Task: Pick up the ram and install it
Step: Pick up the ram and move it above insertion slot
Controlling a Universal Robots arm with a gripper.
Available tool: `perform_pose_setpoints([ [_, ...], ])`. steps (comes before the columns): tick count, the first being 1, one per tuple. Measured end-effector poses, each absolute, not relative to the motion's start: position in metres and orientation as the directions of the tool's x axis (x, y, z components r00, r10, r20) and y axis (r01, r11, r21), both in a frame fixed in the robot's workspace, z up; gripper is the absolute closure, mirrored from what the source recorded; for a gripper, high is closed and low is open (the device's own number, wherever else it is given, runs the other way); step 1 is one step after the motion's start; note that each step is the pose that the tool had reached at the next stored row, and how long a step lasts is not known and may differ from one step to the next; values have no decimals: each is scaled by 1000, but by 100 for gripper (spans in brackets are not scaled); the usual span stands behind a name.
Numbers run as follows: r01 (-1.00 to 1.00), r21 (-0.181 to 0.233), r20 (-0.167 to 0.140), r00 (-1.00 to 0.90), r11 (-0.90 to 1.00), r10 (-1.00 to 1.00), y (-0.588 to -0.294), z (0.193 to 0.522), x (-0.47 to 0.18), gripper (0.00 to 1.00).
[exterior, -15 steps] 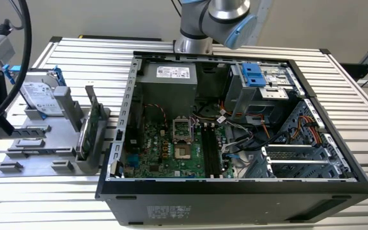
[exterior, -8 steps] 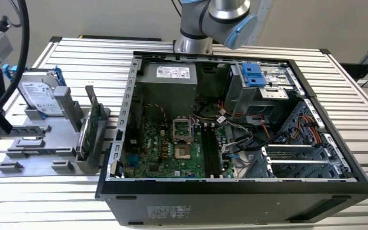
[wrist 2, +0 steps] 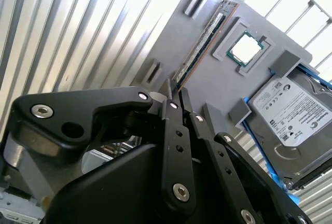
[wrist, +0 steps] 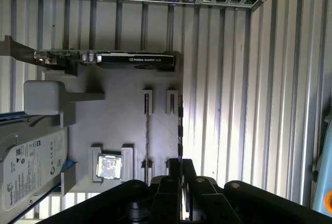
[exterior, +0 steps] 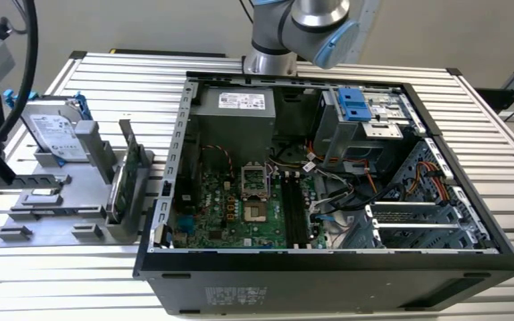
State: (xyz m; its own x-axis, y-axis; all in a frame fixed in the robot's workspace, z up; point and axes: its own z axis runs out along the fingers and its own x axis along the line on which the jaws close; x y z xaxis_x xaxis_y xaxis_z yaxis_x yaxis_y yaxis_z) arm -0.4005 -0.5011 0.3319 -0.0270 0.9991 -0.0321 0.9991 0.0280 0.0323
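The gripper (wrist 2: 175,90) (wrist: 181,163) hangs over the tray (wrist 2: 207,86) (wrist: 119,120). Its fingers (wrist 2: 168,111) are drawn together, with only a sliver of gap at the tips, and hold a ram stick. In both wrist views the tips are closed on this ram stick, which sticks out beyond them. Another ram stick stands on its edge in slotted holders, parallel to one long edge of the tray and set in from it. A second, empty pair of holders (wrist 2: 194,1) lies between the standing ram and that edge. The CPU (wrist 2: 246,49) (wrist: 109,167) sits in a square seat just beside the standing ram, on the side away from that edge. The hard drive (wrist 2: 290,115) (wrist: 31,167) (exterior: 56,134) occupies the tray corner beyond the CPU. The graphics card (wrist: 135,58) (exterior: 128,180) stands upright across the opposite end of the tray. The tray rests on a slatted metal table (exterior: 105,73) (wrist: 223,105), near the edge at the exterior view's left. The open computer case (exterior: 328,274) lies just beside the tray, with its motherboard (exterior: 230,207) exposed. The arm (exterior: 315,20) rises from the far edge of the table behind the case.
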Motion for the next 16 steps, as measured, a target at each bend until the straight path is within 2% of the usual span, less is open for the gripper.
perform_pose_setpoints([
  [16,999,32,-32,-27,28,999,-501,343,-401,100],
])
